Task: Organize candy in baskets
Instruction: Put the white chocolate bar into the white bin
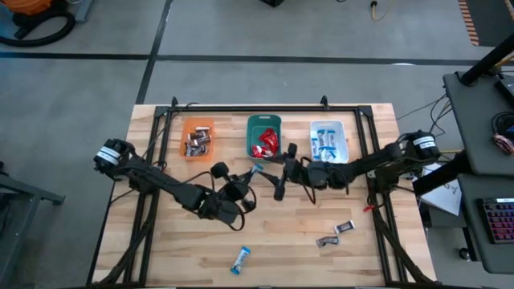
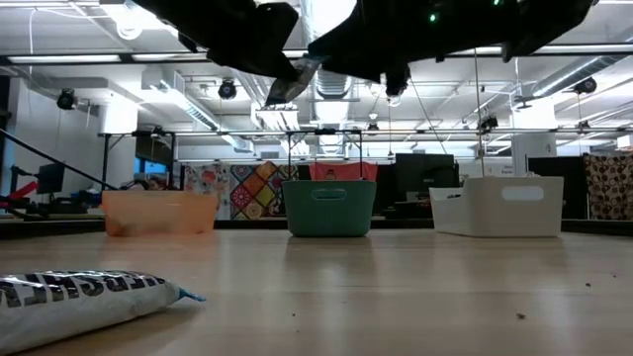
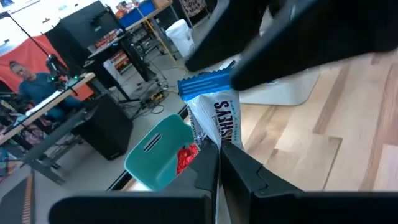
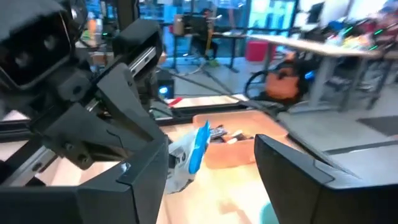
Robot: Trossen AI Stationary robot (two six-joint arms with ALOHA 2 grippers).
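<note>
Above mid-desk (image 1: 193, 249), we note the left end effector (image 1: 250, 174) clenched on a blue-and-white candy bar (image 3: 217, 115). Right end effector (image 1: 283, 175) partly open around it, near the teal basket (image 1: 250, 136).

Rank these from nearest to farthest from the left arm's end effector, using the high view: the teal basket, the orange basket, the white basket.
Left end effector grips a blue-and-white candy in the table's middle.
1. Teal basket, directly behind it.
2. Orange basket, farther off, toward the left arm's side.
3. White basket, farthest, toward the right arm's side.
</note>
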